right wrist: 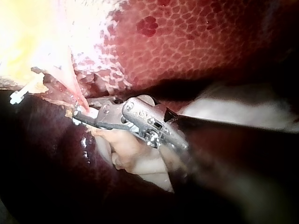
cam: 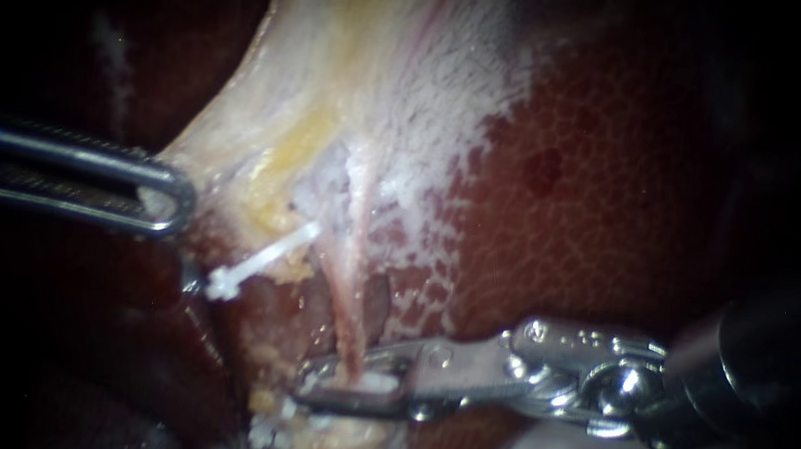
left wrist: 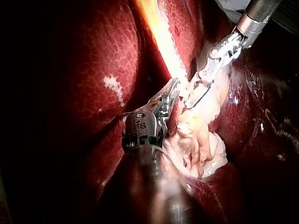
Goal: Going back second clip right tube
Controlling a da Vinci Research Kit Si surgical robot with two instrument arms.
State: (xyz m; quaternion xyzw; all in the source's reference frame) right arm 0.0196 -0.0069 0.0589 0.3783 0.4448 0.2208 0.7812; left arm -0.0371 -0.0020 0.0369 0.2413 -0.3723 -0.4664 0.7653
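Right instrument's hand (cam: pixel 352 382), lower centre, gapes around the small white plastic clip (cam: pixel 374 384) on the thin pink right tube (cam: pixel 346 314); withdrawing askew could snag it, while the left instrument's hand (cam: pixel 172 199) grips pale tissue (cam: pixel 239 136) taut.

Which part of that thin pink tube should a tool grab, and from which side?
Probably its bare middle stretch: the tube runs nearly upright in the endoscope view, stretched taut below the pale tissue that the left instrument is shut on. Coming crosswise from the right, as the right instrument does lower down with open jaws, lets the jaws straddle it.
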